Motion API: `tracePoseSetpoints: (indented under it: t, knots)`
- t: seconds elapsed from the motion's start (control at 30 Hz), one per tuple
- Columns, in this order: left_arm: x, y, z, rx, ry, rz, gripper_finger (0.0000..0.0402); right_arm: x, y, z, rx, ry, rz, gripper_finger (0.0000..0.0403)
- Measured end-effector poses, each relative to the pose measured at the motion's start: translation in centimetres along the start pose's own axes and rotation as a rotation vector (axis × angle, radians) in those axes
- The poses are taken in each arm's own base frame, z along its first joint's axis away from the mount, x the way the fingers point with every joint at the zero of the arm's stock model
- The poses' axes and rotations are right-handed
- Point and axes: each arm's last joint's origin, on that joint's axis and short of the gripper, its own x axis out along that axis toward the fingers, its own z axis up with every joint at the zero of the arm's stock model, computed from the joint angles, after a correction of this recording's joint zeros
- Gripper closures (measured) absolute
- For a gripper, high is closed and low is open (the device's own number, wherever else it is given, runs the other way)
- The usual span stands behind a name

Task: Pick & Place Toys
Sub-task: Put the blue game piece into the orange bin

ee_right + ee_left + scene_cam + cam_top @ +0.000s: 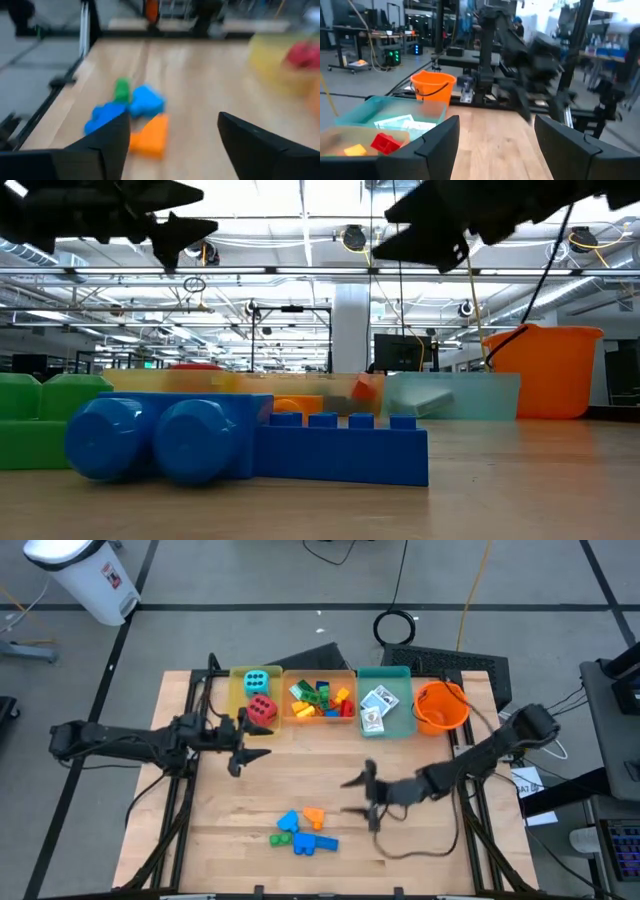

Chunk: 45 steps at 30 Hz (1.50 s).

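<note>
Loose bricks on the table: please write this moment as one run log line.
loose bricks: on table, front centre, untouched | right gripper: open, empty, beside bricks | left gripper: open, empty, near yellow tray

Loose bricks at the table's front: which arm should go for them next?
Right. Its open pincer hovers just beside the loose bricks, facing them. The left pincer, also open, sits up near the yellow tray.

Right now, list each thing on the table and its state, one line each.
Left gripper: open, empty, above the table.
Right gripper: open, empty, beside the loose bricks.
Loose bricks: on the bare table.
Dice: in the yellow tray.
Cards: in the teal tray.
</note>
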Motion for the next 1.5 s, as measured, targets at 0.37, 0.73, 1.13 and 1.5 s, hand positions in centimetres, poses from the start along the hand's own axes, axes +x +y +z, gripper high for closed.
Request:
tracePoseSetpoints:
  t: [0.37, 0.73, 1.13, 1.5]
  knots:
    - [-0.4, 0.0, -0.4, -0.109, 0.002, 0.005, 0.0138, 5.6, 7.6, -3.0, 0.056, 0.333, 0.136, 0.0112]
    - [-0.4, 0.0, -0.4, -0.106, 0.005, 0.006, 0.0140, 8.0, 9.2, -7.2, 0.033, 0.332, 0.135, 0.0133]
    - [-0.4, 0.0, -0.4, -0.105, 0.005, 0.006, 0.0140, 8.2, 9.0, -8.2, -0.038, 0.347, 0.056, 0.0186]
    - [-0.4, 0.0, -0.4, -0.104, 0.005, 0.006, 0.0143, 7.7, 9.1, -7.1, -0.055, 0.362, 0.169, 0.0295]
